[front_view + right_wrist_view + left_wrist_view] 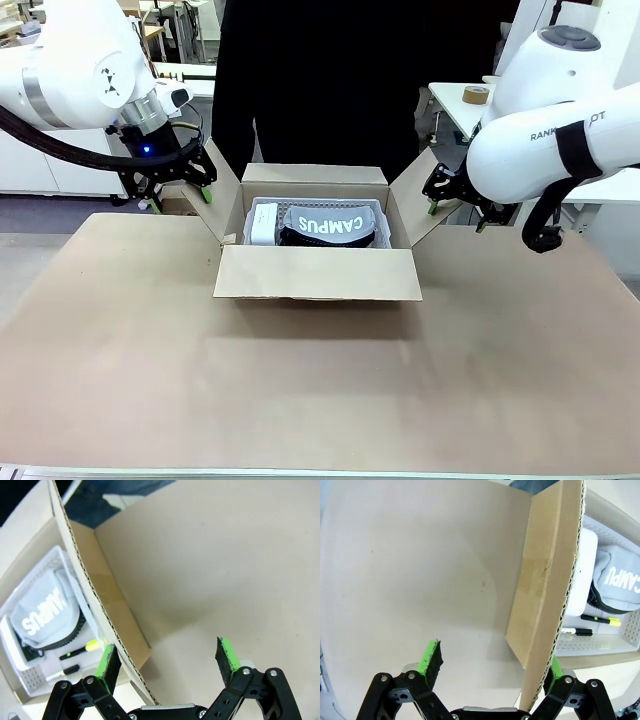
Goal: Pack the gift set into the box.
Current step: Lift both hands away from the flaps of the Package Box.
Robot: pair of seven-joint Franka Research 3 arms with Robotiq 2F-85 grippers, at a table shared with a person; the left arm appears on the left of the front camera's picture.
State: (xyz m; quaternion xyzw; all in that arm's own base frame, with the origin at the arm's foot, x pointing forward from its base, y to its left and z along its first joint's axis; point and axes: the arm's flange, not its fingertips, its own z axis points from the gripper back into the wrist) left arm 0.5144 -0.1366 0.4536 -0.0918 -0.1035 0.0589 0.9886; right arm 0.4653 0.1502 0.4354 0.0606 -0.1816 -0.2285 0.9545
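- Currently the left gripper (492,669) stands with its jaws spread and nothing clamped. The left flap (540,580) runs between its fingers, hard by one pad (554,671) and well clear of the other. Closing from this offset could drag the flap sideways and crease it.
- The right gripper (166,661) is likewise spread and empty (the edge of the right flap (107,595) lies just beside one pad (107,661)). A shallow bite on the corrugated edge could slip off during folding.
- Both flaps lean outward from the box (315,275). Uneven folding by the two arms could skew the box or shove it across the table (300,400), since nothing visibly restrains it.
- The gift set (330,222) already lies inside the box, in a white tray (262,212) with pens (600,620). If it sits proud of the rim (its height cannot be judged), the flaps could jam on it.
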